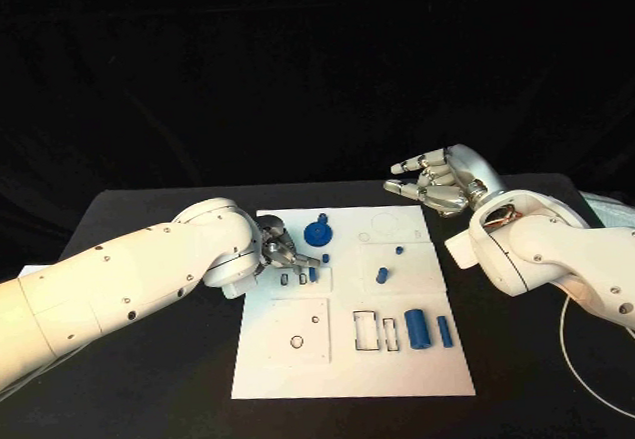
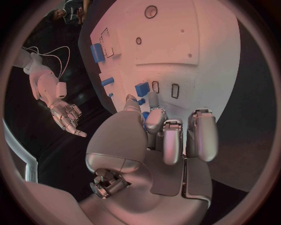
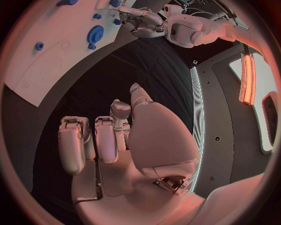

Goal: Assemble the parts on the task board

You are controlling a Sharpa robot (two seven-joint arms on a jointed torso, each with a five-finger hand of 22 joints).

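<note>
Trouble is most likely at the left hand [image 1: 280, 257], whose silver fingers [image 2: 173, 140] are curled down over the left edge of the white flat task board [image 1: 414, 374]; a small blue block [image 2: 142, 88] sits just beyond the fingertips beside two little dark-rimmed rectangular slots [image 2: 174, 90], and another small blue piece [image 2: 145, 115] lies right against them; whether that piece is pinched or only touched I cannot tell, since the fingers hide the contact; a slip or a skewed push here could tip the piece over or jam it aslant in a slot; pressing on the thin board could also slide it on the black bench [image 1: 156, 410].

Close past the left fingertips stands a blue toothed gear wheel [image 1: 320, 232], near enough that a sideways sweep might knock it; farther out lie a short blue peg [image 1: 383, 274] and a tiny blue stud [image 1: 400, 248]; well off toward the board's near edge sit a broad blue cylinder [image 1: 416, 329] and a slim blue cylinder [image 1: 445, 331], next to an open rectangular frame outline [image 1: 363, 331]; none of these blocks the left hand's work.

The right hand [image 1: 433, 182] hangs above the bench beyond the board's far right corner, fingers [image 3: 108, 138] loosely bent, apart and holding nothing; it is well apart from every part; a white cable [image 1: 586, 348] trails across the bench by the right arm and could snag if that arm swings in.
</note>
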